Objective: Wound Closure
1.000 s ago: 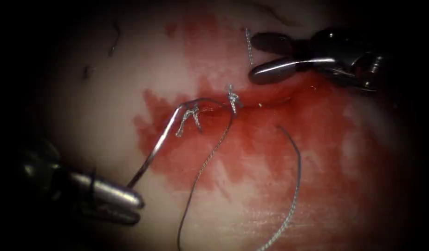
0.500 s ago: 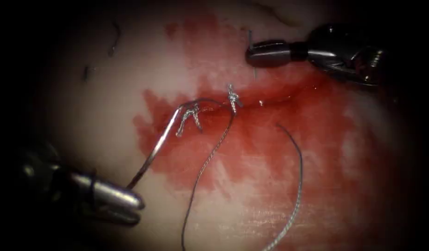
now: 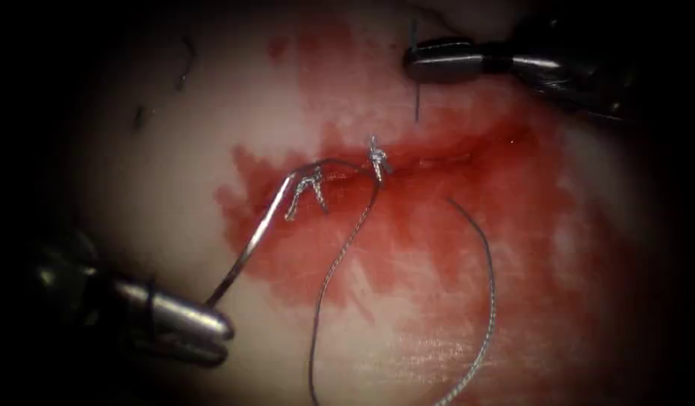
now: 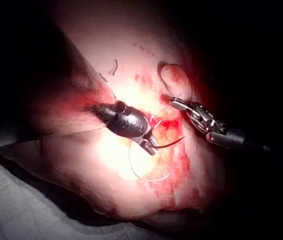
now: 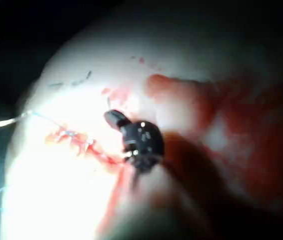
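My left tool [image 3: 212, 319] is at the lower left, left of the cut, jaws shut on one end of the curved needle [image 3: 261, 225]. The needle arcs up to the cut's left end [image 3: 325, 164], toward the second knot [image 3: 377, 159]; whether its far end is in the tissue I cannot tell. In the left wrist view the left tool [image 4: 150, 146] holds the needle [image 4: 174, 142] over the tissue. My right tool [image 3: 417, 60] is at the upper right, shut on a short thread end [image 3: 417, 101] that hangs down. It also appears in the left wrist view [image 4: 177, 104] and in its own wrist view [image 5: 112, 117].
Two knotted stitches [image 3: 308, 188] sit on the cut [image 3: 438, 159], with red fluid [image 3: 438, 248] spread around and below it. A long thread [image 3: 329, 278] runs down from the second knot, and another loop [image 3: 489, 293] curves at the right. Cut thread bits [image 3: 186, 60] lie at the upper left.
The right tool's jaws, open around the short thread end a second ago, have shut on it and risen slightly. The left tool and needle have not moved.
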`<state>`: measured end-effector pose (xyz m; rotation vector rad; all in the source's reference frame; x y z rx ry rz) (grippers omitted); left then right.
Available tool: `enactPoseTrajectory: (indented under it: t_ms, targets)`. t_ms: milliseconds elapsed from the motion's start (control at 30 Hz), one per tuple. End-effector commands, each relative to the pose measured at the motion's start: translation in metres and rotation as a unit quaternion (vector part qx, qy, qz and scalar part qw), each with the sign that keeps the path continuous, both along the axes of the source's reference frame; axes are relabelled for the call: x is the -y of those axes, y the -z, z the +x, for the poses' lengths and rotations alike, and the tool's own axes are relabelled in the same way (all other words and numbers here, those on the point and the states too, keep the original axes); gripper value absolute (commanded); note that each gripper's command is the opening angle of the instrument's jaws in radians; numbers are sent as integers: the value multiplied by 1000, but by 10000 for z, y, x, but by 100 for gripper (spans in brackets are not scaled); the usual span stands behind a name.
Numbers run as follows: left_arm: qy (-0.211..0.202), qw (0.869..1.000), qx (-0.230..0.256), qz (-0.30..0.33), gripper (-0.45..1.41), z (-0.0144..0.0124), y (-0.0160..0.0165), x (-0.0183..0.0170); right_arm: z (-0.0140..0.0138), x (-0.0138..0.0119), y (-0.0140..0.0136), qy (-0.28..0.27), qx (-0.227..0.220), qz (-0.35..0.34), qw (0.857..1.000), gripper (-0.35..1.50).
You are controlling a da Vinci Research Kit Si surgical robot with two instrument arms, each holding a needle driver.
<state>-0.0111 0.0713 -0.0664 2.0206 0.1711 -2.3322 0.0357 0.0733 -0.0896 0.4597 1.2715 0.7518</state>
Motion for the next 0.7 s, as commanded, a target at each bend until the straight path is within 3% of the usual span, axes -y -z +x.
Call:
enactPoseTrajectory:
  t_ms: [33, 567, 633, 667, 700]
  targets:
    - [0, 1000, 1, -1, -35, -6, -4, -4, 8, -3, -3, -1, -2, 0, 1000, -35]
    - [2, 1000, -1, -1, -35, -6, -2, -3, 5, -13, 5, -9, -14, -11, 1000, -35]
    - [2, 1000, -1, -1, -35, -6, -2, -3, 4, -13, 6, -17, -21, -17, 1000, 24]
    - [1, 1000, 0, 0, -35, -6, -1, -3, 1, -13, 9, -23, -17, -33, 999, 96]
    - [1, 1000, 0, 0, -35, -7, 0, -3, -3, -13, 11, -32, -8, -37, 999, 115]
